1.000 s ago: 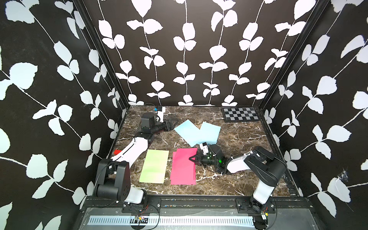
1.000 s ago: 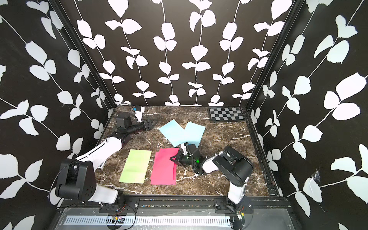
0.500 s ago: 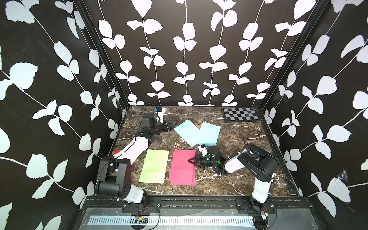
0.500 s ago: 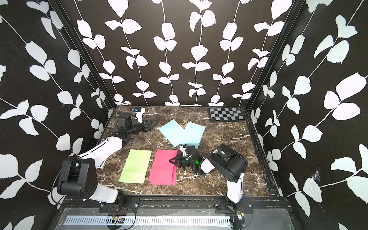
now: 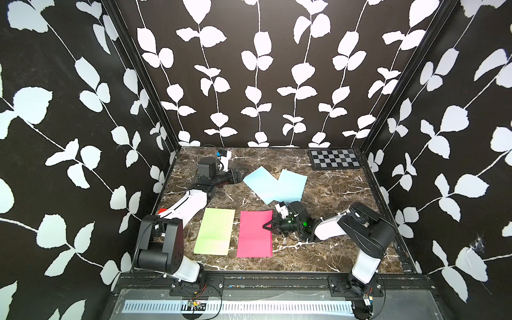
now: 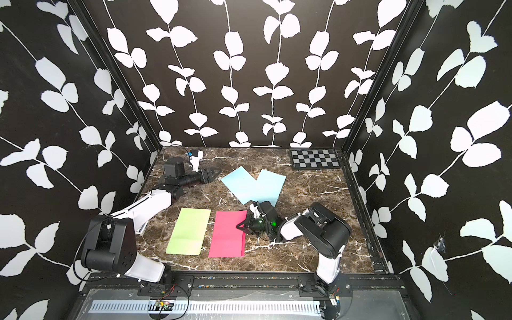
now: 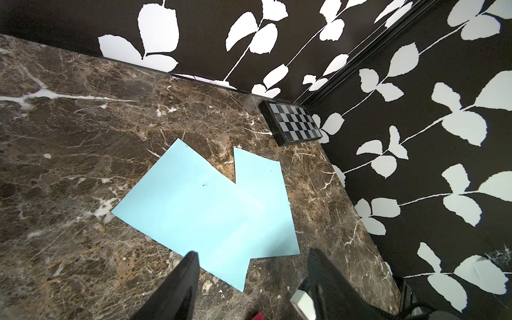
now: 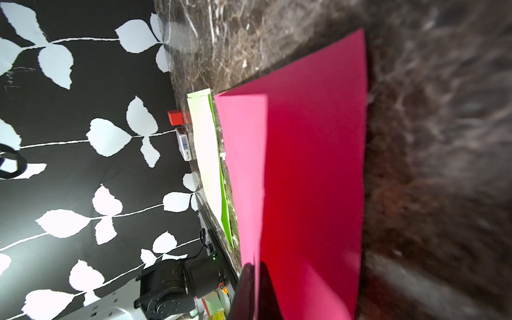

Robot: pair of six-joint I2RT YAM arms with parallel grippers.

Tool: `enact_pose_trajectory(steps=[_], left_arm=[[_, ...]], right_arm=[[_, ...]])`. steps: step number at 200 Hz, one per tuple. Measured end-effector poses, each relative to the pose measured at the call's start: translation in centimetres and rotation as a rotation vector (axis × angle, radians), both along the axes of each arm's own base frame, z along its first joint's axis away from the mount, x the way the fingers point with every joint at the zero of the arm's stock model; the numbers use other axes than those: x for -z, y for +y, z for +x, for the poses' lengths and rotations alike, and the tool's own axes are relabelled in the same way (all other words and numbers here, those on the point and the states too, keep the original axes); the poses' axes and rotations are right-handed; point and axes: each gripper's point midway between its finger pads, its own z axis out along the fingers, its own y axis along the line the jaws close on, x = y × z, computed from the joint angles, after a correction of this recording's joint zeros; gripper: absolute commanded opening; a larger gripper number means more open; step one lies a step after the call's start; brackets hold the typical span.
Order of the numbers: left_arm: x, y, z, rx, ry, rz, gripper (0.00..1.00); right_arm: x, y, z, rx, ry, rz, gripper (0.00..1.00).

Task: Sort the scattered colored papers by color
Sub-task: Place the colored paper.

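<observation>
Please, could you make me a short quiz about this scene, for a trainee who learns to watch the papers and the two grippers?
1. True or false: the two light blue sheets overlap each other.
2. What does the right gripper pinch? A) a light blue sheet B) the pink paper C) nothing
3. Fill in: the left gripper has its jaws ___ and holds nothing.
Key: 1 true; 2 B; 3 open.
</observation>
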Motion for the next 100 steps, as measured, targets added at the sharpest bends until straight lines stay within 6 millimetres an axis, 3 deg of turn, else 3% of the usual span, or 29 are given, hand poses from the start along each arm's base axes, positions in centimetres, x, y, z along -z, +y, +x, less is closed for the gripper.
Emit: enact_pose_trajectory(steps=[100], left_arm=[[0.6,0.0,-0.2,0.008,0.018,0.001,0.65]], right_arm=[[0.0,0.0,1.1,-0.001,-0.004,0.003,0.00]])
